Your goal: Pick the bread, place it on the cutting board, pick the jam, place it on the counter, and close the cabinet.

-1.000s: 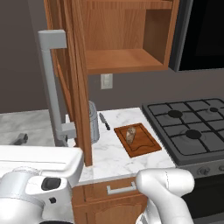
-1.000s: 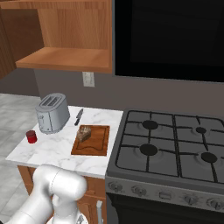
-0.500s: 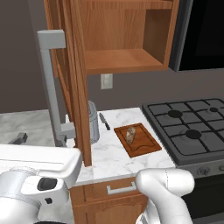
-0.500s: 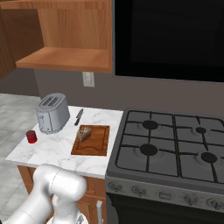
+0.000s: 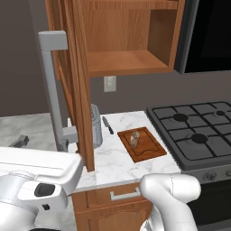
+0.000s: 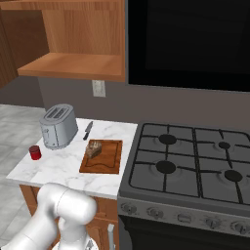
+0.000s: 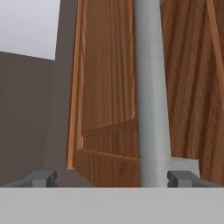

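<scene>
Bread (image 6: pixel 93 149) lies on the cutting board (image 6: pixel 102 163), right of the jam (image 6: pixel 34 152) at the table's (image 6: pixel 63 166) left edge. Cabinet door (image 5: pixel 74 85) stands open, the spread, empty fingers (image 7: pixel 41 178) straddling its grey bar handle (image 7: pixel 151 96).

A grey metal toaster (image 6: pixel 58 127) stands at the left of the right base view, with a dark-handled knife (image 6: pixel 88 130) lying just to its right. A black gas stove (image 6: pixel 193 168) fills the lower right. A pale wall outlet (image 6: pixel 99 88) sits above, near the frame's middle left.
</scene>
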